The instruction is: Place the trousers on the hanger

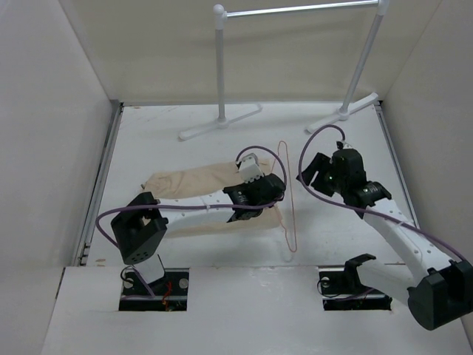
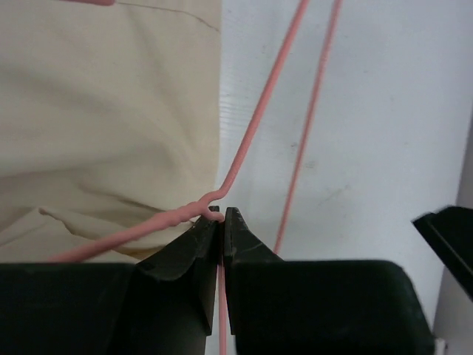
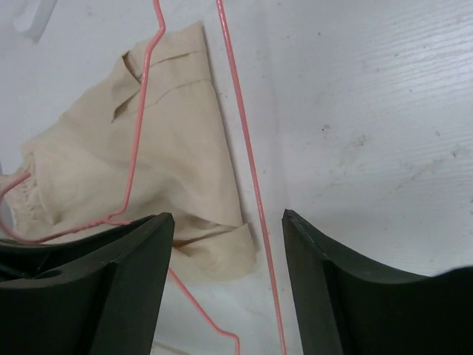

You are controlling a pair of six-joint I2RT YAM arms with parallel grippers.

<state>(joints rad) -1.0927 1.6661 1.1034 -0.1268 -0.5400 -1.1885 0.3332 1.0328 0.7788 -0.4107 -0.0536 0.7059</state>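
My left hand (image 2: 222,216) clamped on hanger (image 2: 260,111) neck at trousers (image 2: 103,111) edge; I see right hand (image 3: 227,218) spread wide over hanger's straight wire.

Top external camera looks down from behind both arms (image 1: 199,203). Both wrist cameras sit close, showing hanger (image 2: 260,103) and trousers (image 2: 111,111) beyond their fingertips (image 2: 194,248).

The trousers (image 1: 185,181), of light beige cloth, are spread flat and somewhat rumpled on the white worktop (image 1: 185,126). The hanger (image 2: 171,220), of thin pink wire, is laid partly over their end nearer the right arm. Its long bar is seen on bare worktop just beside them, and its twisted neck is pinched between the jaws of the left gripper (image 2: 222,214).
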